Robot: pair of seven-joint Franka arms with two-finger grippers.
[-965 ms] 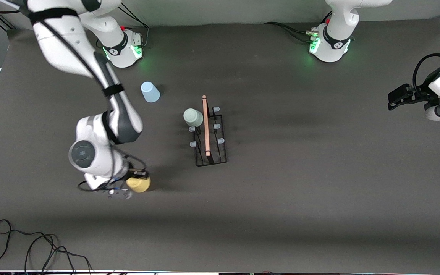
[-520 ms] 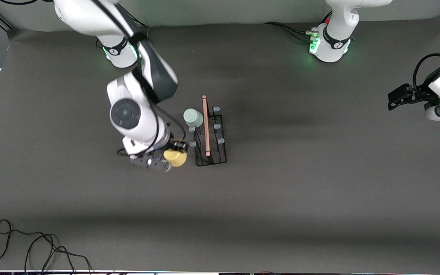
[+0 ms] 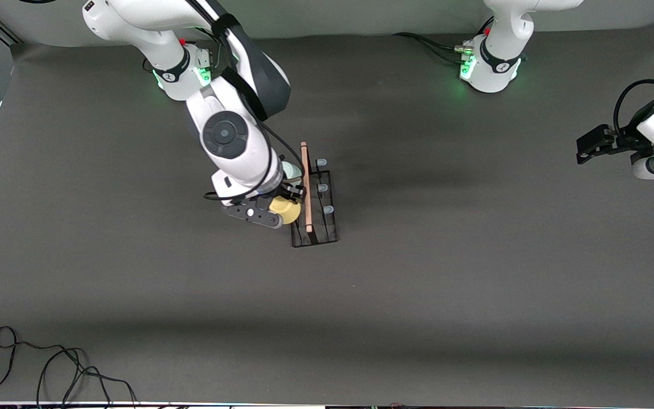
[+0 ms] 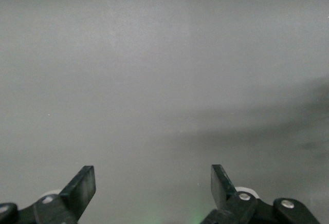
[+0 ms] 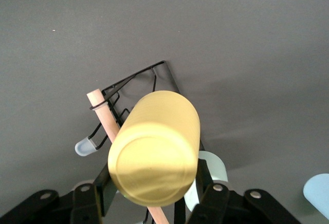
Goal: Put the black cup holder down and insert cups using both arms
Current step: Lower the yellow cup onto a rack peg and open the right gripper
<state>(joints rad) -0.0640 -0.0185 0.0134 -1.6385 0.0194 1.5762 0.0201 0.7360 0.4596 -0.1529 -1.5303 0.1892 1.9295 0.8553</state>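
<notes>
My right gripper [image 3: 279, 211] is shut on the yellow cup [image 3: 287, 211] and holds it over the black cup holder's [image 3: 315, 242] pegs on the side toward the right arm's end. In the right wrist view the yellow cup [image 5: 154, 152] sits between the fingers [image 5: 97, 185], bottom toward the camera, above the holder's wire [image 5: 134, 77] and wooden dowel [image 5: 101, 112]. The pale green cup [image 3: 292, 169] sits on a peg, partly hidden by the arm; it also shows in the right wrist view [image 5: 218, 168]. The light blue cup [image 5: 317, 196] shows only in the right wrist view. My left gripper [image 3: 587, 146] is open, waiting at the left arm's end of the table.
Loose black cables [image 3: 49, 369] lie at the table's corner nearest the front camera, toward the right arm's end. The green-lit arm bases [image 3: 489, 68] stand along the edge farthest from that camera. The left wrist view shows only my open left gripper [image 4: 151, 179] over plain grey.
My right arm has carried the yellow cup from a spot toward the right arm's end of the table over to the holder. The left arm has not moved.
</notes>
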